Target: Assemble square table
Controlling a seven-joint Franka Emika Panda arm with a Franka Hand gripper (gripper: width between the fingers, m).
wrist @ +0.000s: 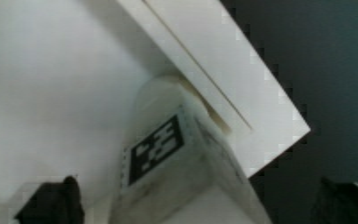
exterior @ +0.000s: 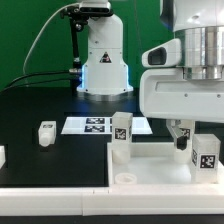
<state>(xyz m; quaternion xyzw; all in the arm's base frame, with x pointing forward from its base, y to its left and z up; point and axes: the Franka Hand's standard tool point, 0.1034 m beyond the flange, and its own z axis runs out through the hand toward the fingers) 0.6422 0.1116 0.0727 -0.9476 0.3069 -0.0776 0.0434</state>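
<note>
The white square table panel (exterior: 150, 172) lies at the exterior view's lower right. Three white tagged legs stand on it: one (exterior: 121, 136) near its far left corner, two (exterior: 205, 153) at its right. A fourth leg (exterior: 46, 133) lies loose on the black table to the left. My gripper (exterior: 188, 138) hangs over one of the right legs. In the wrist view that leg (wrist: 167, 150) stands by the panel's raised rim (wrist: 211, 70), between my dark fingers (wrist: 51, 202). My gripper (wrist: 197, 208) is open, with gaps on both sides of the leg.
The marker board (exterior: 92, 125) lies flat behind the panel. The arm's white base (exterior: 103, 62) stands at the back. A white border strip (exterior: 55, 195) runs along the front. A small white piece (exterior: 2, 155) sits at the exterior view's left edge.
</note>
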